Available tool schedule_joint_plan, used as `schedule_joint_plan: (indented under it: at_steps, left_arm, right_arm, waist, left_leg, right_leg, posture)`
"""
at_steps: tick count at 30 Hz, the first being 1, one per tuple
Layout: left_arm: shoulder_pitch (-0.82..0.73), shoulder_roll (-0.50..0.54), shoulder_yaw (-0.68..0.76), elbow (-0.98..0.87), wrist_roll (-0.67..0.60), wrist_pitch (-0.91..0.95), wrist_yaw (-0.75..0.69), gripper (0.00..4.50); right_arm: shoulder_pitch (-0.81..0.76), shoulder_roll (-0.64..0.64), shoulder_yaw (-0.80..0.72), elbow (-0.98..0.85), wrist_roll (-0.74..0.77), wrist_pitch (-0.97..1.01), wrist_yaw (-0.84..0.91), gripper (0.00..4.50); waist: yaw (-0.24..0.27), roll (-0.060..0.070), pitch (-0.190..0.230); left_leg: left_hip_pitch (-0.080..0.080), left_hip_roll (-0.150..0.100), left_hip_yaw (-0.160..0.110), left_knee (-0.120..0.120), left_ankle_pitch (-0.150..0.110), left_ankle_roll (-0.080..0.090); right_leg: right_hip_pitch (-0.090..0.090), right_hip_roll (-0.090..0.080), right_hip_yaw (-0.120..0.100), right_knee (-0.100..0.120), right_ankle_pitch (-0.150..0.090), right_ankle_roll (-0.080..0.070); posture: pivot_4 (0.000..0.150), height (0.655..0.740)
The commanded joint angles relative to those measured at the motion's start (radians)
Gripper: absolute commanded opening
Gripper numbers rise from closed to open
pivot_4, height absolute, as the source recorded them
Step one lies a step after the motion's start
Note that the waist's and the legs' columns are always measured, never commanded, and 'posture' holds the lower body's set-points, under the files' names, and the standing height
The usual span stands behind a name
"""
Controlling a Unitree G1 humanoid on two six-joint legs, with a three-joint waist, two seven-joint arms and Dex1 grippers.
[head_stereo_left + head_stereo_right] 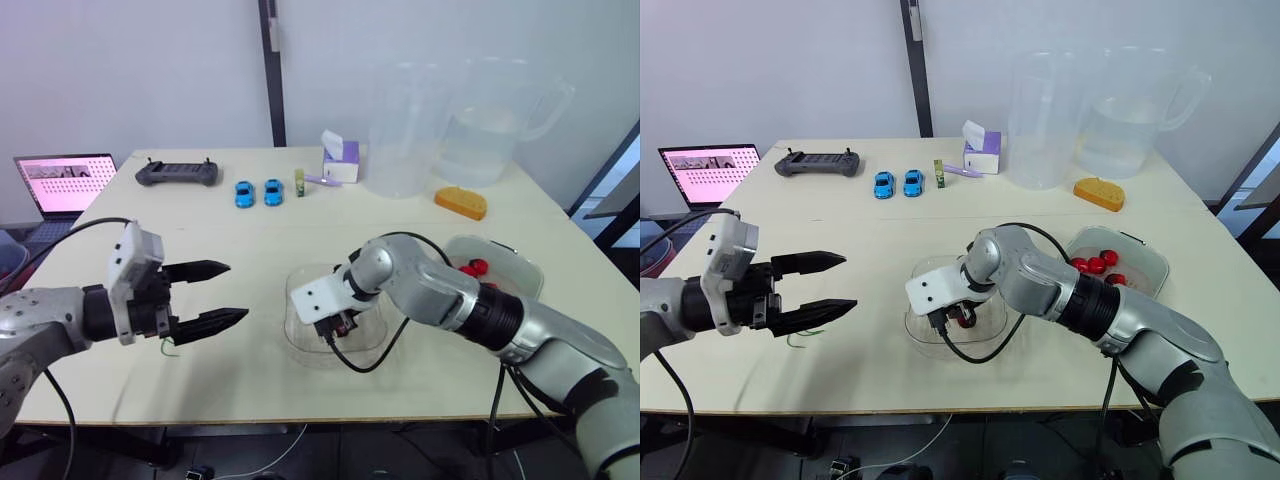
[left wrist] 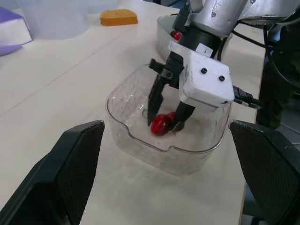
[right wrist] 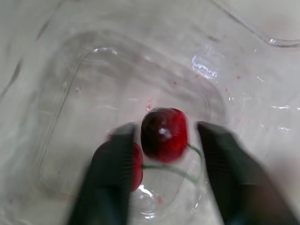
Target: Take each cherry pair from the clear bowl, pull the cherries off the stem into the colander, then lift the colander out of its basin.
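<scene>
The clear bowl (image 1: 300, 300) sits at the table's middle front. My right gripper (image 3: 164, 133) is lowered into it, open, with its fingers (image 2: 154, 101) on either side of a red cherry pair (image 2: 161, 124) on the bowl's floor. One cherry (image 3: 164, 133) lies between the fingers, and the other is partly hidden behind a finger. Their green stem (image 3: 168, 168) runs to the right of them. To the right stands the colander (image 1: 1150, 265) in its basin, holding several red cherries (image 1: 1095, 264). My left gripper (image 1: 205, 295) hovers open to the left of the bowl, holding nothing.
A loose green stem (image 1: 800, 337) lies on the table under the left gripper. At the back are two clear pitchers (image 1: 405, 130), an orange sponge (image 1: 460, 203), a purple box (image 1: 340, 160), two blue toy cars (image 1: 258, 192), a black controller (image 1: 177, 173) and a laptop (image 1: 62, 185).
</scene>
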Motion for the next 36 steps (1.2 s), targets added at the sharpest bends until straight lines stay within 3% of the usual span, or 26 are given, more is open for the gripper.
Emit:
schedule_joint_plan:
  at_steps: [1,5,8,10,14,21,30,33,36]
  left_arm:
    - [-0.022,0.003,0.000,-0.001,-0.003,-0.016,-0.004,4.50]
    - [-0.027,0.010,-0.007,-0.005,-0.012,-0.013,-0.014,4.50]
    - [-0.030,0.013,-0.009,-0.007,-0.016,-0.009,-0.026,4.50]
    - [-0.032,0.016,-0.015,-0.005,-0.013,-0.008,-0.035,4.50]
    - [-0.046,0.012,-0.039,0.013,0.006,-0.020,-0.050,4.50]
    - [-0.066,0.006,-0.074,0.045,0.045,-0.048,-0.082,4.50]
    - [-0.065,0.006,-0.086,0.055,0.063,-0.053,-0.097,4.50]
    - [-0.062,0.004,-0.084,0.050,0.061,-0.050,-0.094,4.50]
    - [-0.058,0.003,-0.082,0.047,0.059,-0.049,-0.092,4.50]
  right_arm:
    - [-0.020,0.002,-0.086,-0.032,-0.017,-0.019,0.033,4.41]
    - [-0.002,-0.021,-0.190,-0.109,0.048,0.137,0.105,4.41]
    - [-0.006,-0.024,-0.241,-0.163,0.097,0.434,0.129,4.41]
    - [-0.015,-0.008,-0.256,-0.178,0.117,0.643,0.097,4.41]
    - [0.012,0.033,-0.226,-0.163,0.124,0.882,-0.028,4.41]
    - [0.064,0.093,-0.217,-0.158,0.192,1.005,-0.199,4.41]
    - [0.088,0.112,-0.191,-0.099,0.255,0.970,-0.322,4.41]
    - [0.091,0.118,-0.191,-0.094,0.279,0.968,-0.345,3.49]
    - [0.089,0.118,-0.185,-0.090,0.298,0.962,-0.363,2.12]
  waist:
    - [0.000,0.000,0.000]
    - [0.002,0.000,0.000]
    - [0.002,0.000,0.000]
    - [0.002,0.000,0.000]
    - [0.001,0.000,0.000]
    - [0.000,0.000,0.000]
    - [0.000,0.000,0.000]
    - [-0.001,0.000,0.000]
    - [0.000,0.000,0.000]
  left_leg:
    - [0.000,0.000,0.000,0.000,0.000,0.000]
    - [0.000,0.000,0.000,0.000,0.000,0.000]
    - [0.000,0.000,-0.001,0.000,0.000,0.000]
    - [0.000,0.000,-0.001,0.000,0.000,0.000]
    - [0.000,0.000,-0.001,0.000,0.000,0.000]
    - [-0.001,-0.001,-0.001,0.000,0.000,0.000]
    - [-0.001,-0.001,-0.001,0.000,0.000,0.000]
    - [-0.001,-0.001,-0.001,0.000,0.000,0.000]
    - [-0.001,-0.001,-0.001,0.000,0.000,0.000]
  right_leg:
    - [0.000,0.000,0.000,0.000,0.000,0.000]
    - [0.001,0.000,0.000,0.000,0.000,0.000]
    - [0.001,0.000,0.000,0.000,0.000,0.000]
    - [0.001,0.000,0.000,0.000,0.000,0.000]
    - [0.000,0.000,0.000,0.000,0.000,0.000]
    - [-0.001,0.000,0.000,0.001,0.000,0.000]
    - [-0.002,0.000,0.000,0.001,0.000,0.000]
    - [-0.002,0.000,0.000,0.001,0.000,0.000]
    - [-0.002,0.000,0.000,0.001,0.000,0.000]
  posture:
    - [0.150,0.7371]
    - [0.150,0.7371]
    - [0.150,0.7371]
    - [0.150,0.7371]
    - [0.150,0.7371]
    - [0.150,0.7371]
    - [0.150,0.7371]
    - [0.150,0.7371]
    - [0.150,0.7371]
